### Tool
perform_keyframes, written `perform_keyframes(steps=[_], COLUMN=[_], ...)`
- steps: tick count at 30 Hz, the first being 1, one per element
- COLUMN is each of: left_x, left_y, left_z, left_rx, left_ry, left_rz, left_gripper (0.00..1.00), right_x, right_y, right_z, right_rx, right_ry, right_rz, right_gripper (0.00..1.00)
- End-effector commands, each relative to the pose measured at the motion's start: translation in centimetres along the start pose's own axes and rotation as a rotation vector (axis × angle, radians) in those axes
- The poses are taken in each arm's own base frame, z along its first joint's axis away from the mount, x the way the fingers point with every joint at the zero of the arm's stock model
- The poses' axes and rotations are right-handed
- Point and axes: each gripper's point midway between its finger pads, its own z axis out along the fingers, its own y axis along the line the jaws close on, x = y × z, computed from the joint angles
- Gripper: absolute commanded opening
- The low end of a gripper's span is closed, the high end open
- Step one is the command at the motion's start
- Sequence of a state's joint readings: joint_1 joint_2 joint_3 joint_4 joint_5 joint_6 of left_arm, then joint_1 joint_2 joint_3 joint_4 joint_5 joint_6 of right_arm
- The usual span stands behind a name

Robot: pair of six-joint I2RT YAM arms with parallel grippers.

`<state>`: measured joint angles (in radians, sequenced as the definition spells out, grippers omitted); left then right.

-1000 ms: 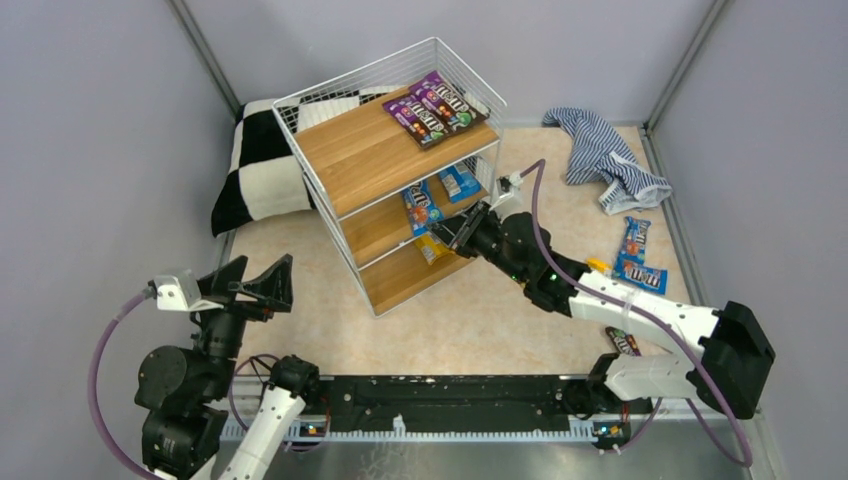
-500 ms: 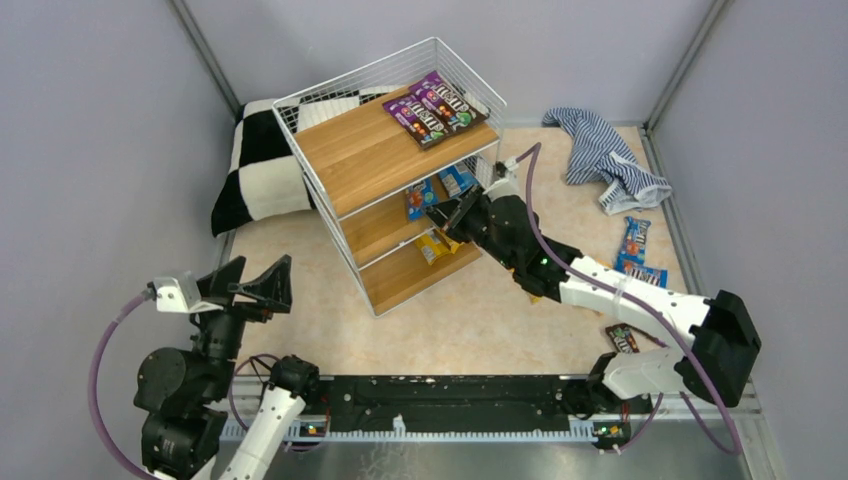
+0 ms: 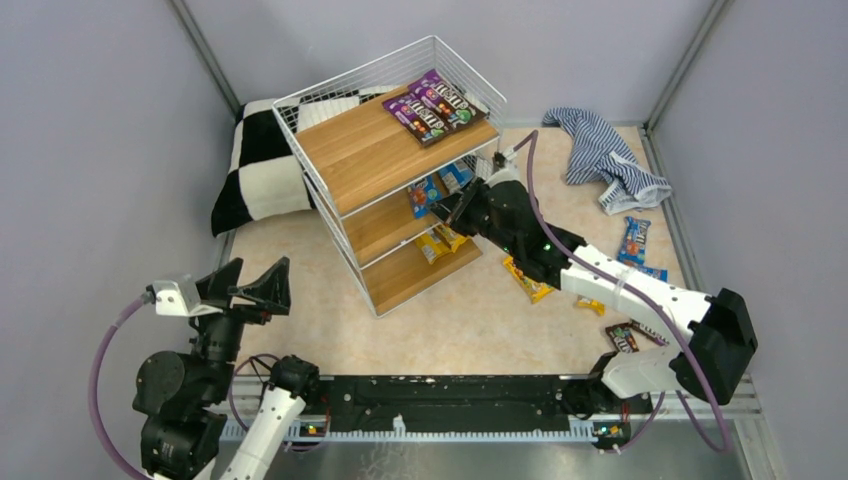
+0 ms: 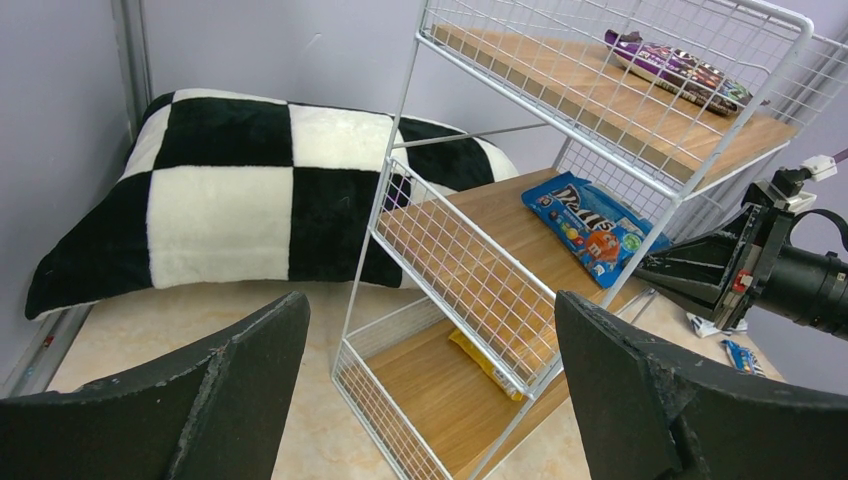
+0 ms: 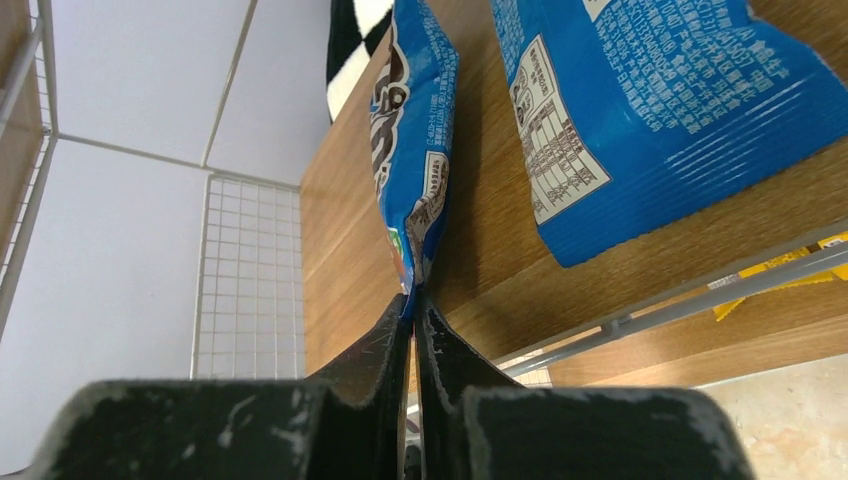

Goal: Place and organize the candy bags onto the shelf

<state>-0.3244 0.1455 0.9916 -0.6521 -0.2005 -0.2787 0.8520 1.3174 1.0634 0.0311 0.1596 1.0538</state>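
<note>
- right gripper (image 5: pixel 412 298): fingers pressed together on the end seam of a blue bag (image 5: pixel 415 170), pinching only its thin edge. The bag is over the middle board (image 5: pixel 480 260) of the shelf (image 3: pixel 355 155), at its right open side.
- The grip looks shallow and the film glossy. Any drag against the board could pull the seam out, so the bag lands crooked or drops off the lip.
- second blue bag (image 5: pixel 640 110) lies flat on the same board, just beside the held one. Pushing deeper would likely shove or overlap it and leave an untidy row.
- The held bag shows nearly edge-on in the wrist view, so I can't tell its tilt to the board. Released tilted, it may flop onto its neighbour or out over the front rail (image 5: pixel 700 293).
- The wrist and purple cable (image 3: pixel 529 185) are near the shelf's right post. A bump or snag would probably shift the rack. purple bags (image 3: pixel 432 105) sit at the far-right end of the top board and could slide.
- yellow bags (image 3: pixel 440 242) on the bottom board lie at its right edge, below the gripper. A low retreat could clip them.
- A loose yellow bag (image 3: pixel 527 281) lies on the floor beside the forearm, with more loose bags (image 3: pixel 632 240) further right. A low arm sweep would drag them.
- left gripper (image 3: pixel 250 282): fingers spread wide and holding nothing, near-left and well apart from the shelf. I see no hazard unless it moves in.
</note>
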Motion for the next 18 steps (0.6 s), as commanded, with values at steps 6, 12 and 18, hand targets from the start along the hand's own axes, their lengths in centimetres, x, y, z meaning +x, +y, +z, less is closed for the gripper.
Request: perform_keyframes(steps=[6,12,18], left_x=[-1.0,-0.9,-0.8], left_y=[-0.2,-0.5,-0.7], left_z=[-0.1,0.1,0.2], left_rx=[0.012,0.022,0.029], left_ry=[-0.033,-0.030,-0.025], left_rz=[0.007,-0.002,-0.009], left_gripper=[0.98,0.98,0.98], right_x=[-2.5,-3.4,-3.8], right_y=[0.3,0.3,-0.1], right_z=[-0.9,-1.3,-1.3], right_rx=[0.006,0.010,0.018], right_ry=[-0.067,-0.111,-0.128], right_rz=[-0.020,-0.036,-0.045], right_gripper=[0.14,0.16,0.24])
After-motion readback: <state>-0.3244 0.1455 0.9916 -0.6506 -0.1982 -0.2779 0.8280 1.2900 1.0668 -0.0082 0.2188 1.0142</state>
